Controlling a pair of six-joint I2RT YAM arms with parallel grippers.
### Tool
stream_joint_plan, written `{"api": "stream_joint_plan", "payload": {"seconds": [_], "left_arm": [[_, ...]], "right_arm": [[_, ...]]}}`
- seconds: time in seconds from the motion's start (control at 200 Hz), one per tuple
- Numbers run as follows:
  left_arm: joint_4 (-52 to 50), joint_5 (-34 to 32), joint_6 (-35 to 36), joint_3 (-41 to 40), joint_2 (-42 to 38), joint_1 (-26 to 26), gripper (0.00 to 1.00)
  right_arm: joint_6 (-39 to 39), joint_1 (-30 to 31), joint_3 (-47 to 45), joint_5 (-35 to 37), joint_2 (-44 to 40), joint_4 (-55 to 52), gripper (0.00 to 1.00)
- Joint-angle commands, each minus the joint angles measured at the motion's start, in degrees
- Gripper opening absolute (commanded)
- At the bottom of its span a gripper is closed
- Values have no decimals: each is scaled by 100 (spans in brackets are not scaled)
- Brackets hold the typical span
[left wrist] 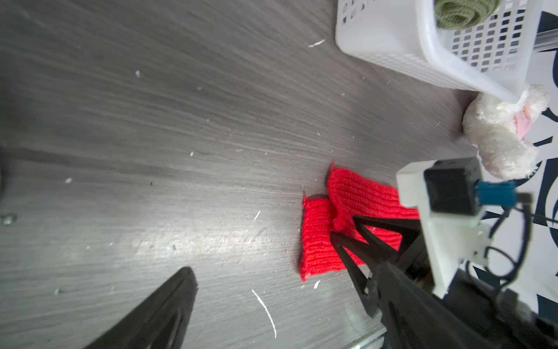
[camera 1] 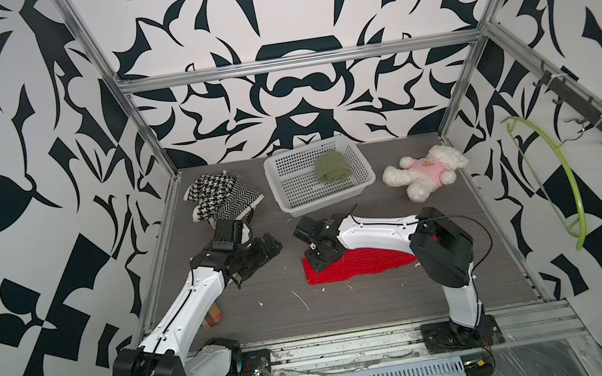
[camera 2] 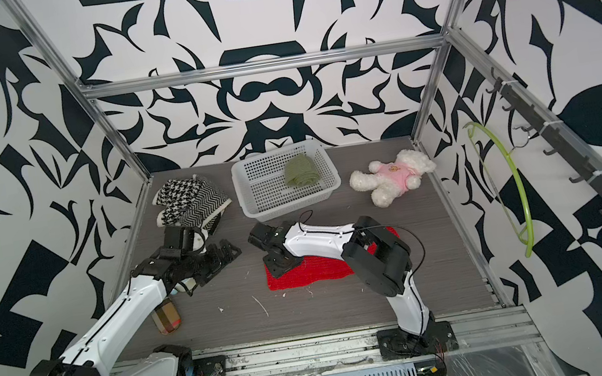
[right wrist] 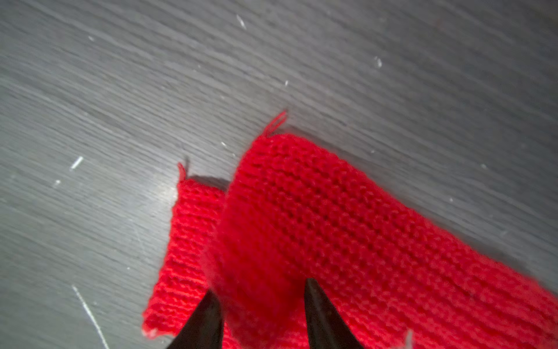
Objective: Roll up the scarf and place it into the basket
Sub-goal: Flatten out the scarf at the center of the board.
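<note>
Bare counter (camera 1: 347, 302) runs along the front edge between the arm bases. The basket (camera 1: 327, 199) stands mid back edge, its left half free, a green roll (camera 1: 331, 166) in its right back part. Patterned scarves (camera 1: 220, 196) crowd the back left corner. The plush bear (camera 1: 425, 171) lies near the back right, with bare counter between it and the basket. The right arm (camera 1: 377, 228) spans the red scarf (camera 1: 366, 265) mid-counter.

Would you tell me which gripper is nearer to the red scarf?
Right. The right gripper straddles a raised fold at the end of the red scarf; the left gripper sits apart, over the table beside it.
</note>
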Motion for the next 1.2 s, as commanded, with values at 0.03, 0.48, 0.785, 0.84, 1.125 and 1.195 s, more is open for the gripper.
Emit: {"api": "stream_joint_plan", "payload": {"seconds": [0.03,0.48,0.785,0.84,1.125,1.195], "left_arm": [[-31,95,-77,-203,-174,8,99],[296,222,-159,-567,-123,7,99],[380,350,-161,-577,14,8,99],[386,367,-171,-588,26,-1,99],[416,396,-217,-572,136,-10,99],[437,398,-232,-542,176,-10,99]], "right_arm": [[-223,4,290,79,-137,-223,35],[-379,-13,455,167,-217,-241,0],[-393,-9,385,329,-563,-255,0],[-356,-10,351,437,-739,-337,0],[-314,135,172,564,-1753,-851,0],[-327,291,193,448,-1669,-850,0]]}}
